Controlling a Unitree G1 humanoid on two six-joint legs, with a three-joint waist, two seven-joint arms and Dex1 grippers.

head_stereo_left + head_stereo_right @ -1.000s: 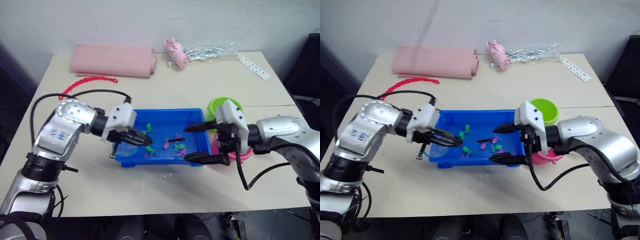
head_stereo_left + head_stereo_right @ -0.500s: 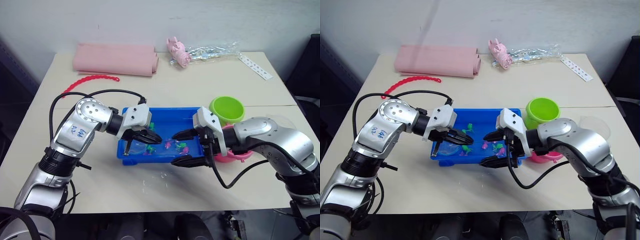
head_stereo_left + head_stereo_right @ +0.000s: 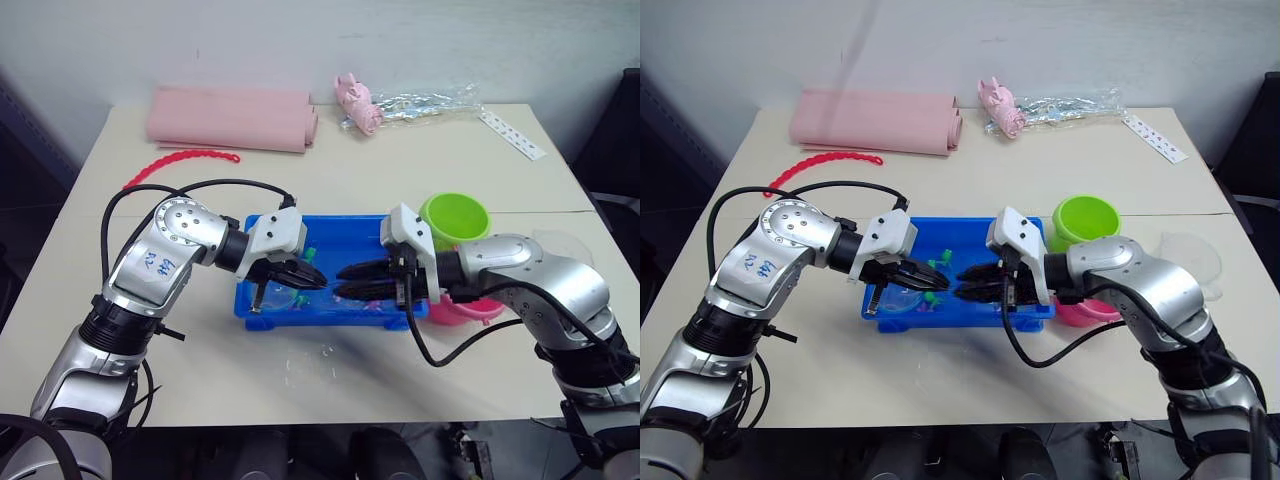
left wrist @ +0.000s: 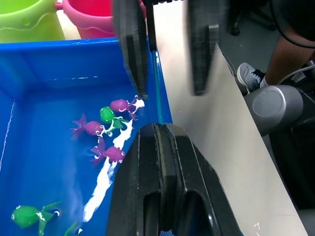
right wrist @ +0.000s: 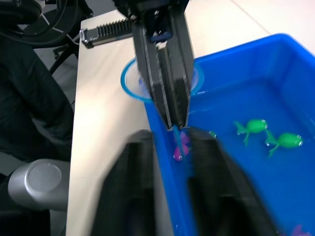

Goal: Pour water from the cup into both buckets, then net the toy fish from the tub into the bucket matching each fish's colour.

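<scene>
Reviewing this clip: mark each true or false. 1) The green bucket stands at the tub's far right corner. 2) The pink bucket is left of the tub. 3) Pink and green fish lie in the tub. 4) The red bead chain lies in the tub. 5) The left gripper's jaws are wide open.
1) True: the green bucket stands on the table by the far right corner of the tub.
2) False: the pink bucket is to the tub's right, partly behind the right arm.
3) True: toy fish of both colours lie in the tub.
4) False: the red bead chain lies on the table near the pink cloth.
5) False: the left gripper has its jaws shut, on the net.
</scene>
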